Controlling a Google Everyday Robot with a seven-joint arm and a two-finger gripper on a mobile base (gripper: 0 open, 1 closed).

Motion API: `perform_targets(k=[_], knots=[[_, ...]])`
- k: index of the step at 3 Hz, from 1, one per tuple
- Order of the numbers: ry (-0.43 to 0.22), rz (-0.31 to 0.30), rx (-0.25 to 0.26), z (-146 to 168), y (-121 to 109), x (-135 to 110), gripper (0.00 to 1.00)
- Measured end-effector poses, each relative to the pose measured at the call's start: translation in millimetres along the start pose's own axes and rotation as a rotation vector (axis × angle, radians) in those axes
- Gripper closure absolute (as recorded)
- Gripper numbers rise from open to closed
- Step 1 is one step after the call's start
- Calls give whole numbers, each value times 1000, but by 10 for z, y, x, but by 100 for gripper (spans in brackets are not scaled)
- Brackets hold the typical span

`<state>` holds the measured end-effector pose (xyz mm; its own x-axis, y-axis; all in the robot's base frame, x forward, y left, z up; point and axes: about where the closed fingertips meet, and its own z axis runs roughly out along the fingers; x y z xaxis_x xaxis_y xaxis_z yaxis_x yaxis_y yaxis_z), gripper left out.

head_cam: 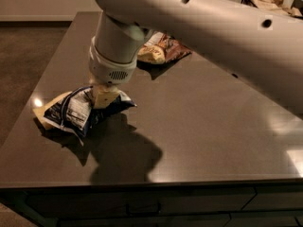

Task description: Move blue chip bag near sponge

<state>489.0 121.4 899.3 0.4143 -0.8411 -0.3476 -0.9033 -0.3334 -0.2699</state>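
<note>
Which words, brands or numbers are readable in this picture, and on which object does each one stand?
None is readable.
The blue chip bag, beneath the gripper: white label print, too blurred.
The brown chip bag: print too blurred.

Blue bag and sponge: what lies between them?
Nothing, in the camera view: the blue bag overlaps the sponge. The end effector is on the bag's end away from the sponge.
</note>
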Motion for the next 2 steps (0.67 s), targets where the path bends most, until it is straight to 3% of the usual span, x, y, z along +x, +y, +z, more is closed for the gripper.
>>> perform_targets(k=[1,2], knots=[[0,-3,-2,4,8,-9,15],[0,-5,-3,10,13,-17,0]])
